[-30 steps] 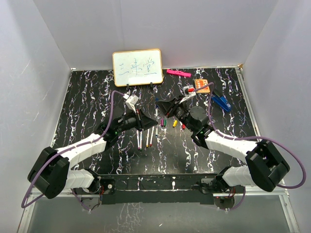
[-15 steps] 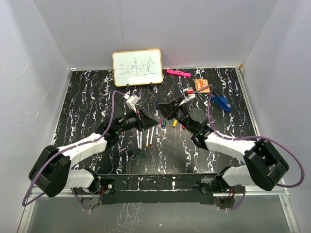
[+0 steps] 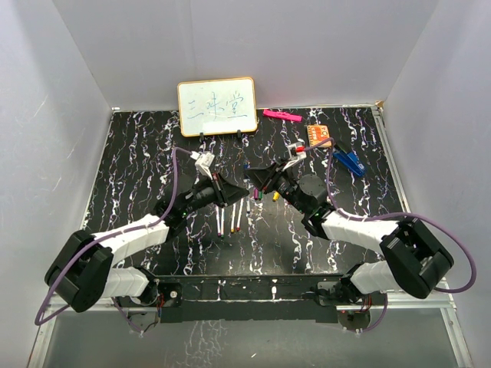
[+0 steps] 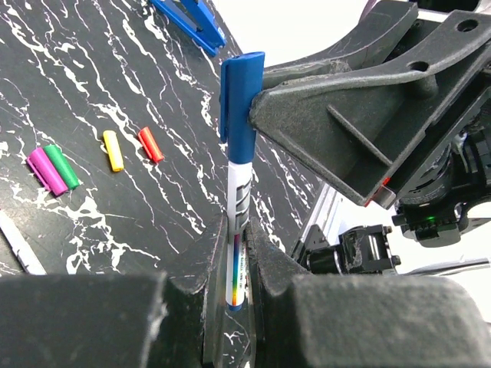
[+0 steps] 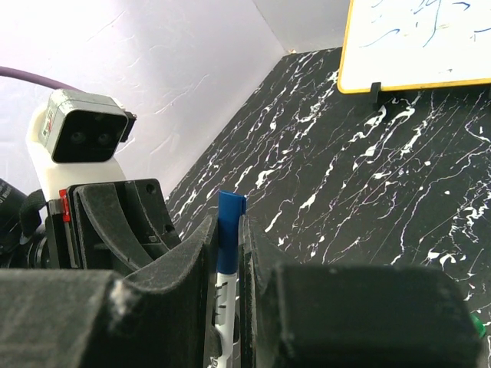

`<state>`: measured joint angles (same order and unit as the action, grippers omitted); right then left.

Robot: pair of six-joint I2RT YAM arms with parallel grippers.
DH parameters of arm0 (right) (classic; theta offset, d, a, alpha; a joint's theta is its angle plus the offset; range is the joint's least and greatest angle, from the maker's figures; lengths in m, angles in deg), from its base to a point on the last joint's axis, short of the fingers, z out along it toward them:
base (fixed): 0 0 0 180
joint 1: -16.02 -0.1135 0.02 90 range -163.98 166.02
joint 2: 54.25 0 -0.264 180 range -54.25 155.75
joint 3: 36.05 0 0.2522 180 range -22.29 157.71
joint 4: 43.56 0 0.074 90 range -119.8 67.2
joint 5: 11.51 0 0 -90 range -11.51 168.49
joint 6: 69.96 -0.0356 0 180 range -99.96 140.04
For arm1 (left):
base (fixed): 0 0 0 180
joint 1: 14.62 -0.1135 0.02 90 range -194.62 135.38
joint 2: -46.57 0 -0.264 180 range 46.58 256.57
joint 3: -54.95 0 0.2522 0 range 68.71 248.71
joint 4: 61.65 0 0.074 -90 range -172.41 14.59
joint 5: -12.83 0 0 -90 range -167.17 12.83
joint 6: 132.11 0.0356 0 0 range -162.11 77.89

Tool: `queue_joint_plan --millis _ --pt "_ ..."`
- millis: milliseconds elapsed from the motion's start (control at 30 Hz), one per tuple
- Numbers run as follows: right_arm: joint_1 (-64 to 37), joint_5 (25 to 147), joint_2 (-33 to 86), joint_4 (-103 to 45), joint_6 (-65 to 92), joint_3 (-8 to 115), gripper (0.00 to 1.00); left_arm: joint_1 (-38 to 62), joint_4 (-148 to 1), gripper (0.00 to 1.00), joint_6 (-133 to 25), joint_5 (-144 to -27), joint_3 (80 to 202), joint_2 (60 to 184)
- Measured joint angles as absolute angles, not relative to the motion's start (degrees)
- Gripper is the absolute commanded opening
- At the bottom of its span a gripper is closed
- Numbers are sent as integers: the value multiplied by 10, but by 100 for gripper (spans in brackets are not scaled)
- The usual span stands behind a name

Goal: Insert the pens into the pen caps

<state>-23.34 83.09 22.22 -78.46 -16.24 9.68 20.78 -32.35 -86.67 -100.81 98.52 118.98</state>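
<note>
The whiteboard (image 3: 217, 106) stands at the far edge of the table, and everything that matters sits in front of it, toward the arms.

The left gripper (image 4: 239, 257) is in front of the board's right half. Its jaws are clamped on the lower barrel of a white pen (image 4: 240, 192), which is held off the table. Four loose pens (image 3: 233, 220) lie side by side further in front of the board, just below that gripper.

The held pen's upper end sits inside a blue cap (image 4: 239, 107). The right gripper (image 5: 228, 245) has come in from the opposite side and is closed on that cap. Pen and cap look lined up, but I cannot tell whether the cap is pushed fully home.

To the right, in front of the board's right corner, the purple cap (image 4: 44, 170) and green cap (image 4: 61, 166) lie touching. The yellow cap (image 4: 113, 150) and red cap (image 4: 150, 145) lie just beside them, each on its own.

The pens are probably light and stiff, with smooth barrels that could slide under a push. They are best held mid-barrel, with the tip end left free. The caps are tiny and hollow, so they are best pinched across the sides near the closed end and pressed straight along the pen's axis. A skewed push is likely to jam the cap or flick it away.
</note>
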Motion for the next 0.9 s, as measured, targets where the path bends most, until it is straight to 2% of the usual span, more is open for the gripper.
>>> queue_joint_plan --millis 233,900 --pt "-234 837 230 -799 -176 97 0 211 -288 0 -881 -987 965 1180" --pt "-254 827 262 -773 -163 128 0 216 -362 0 -804 -919 962 1134"
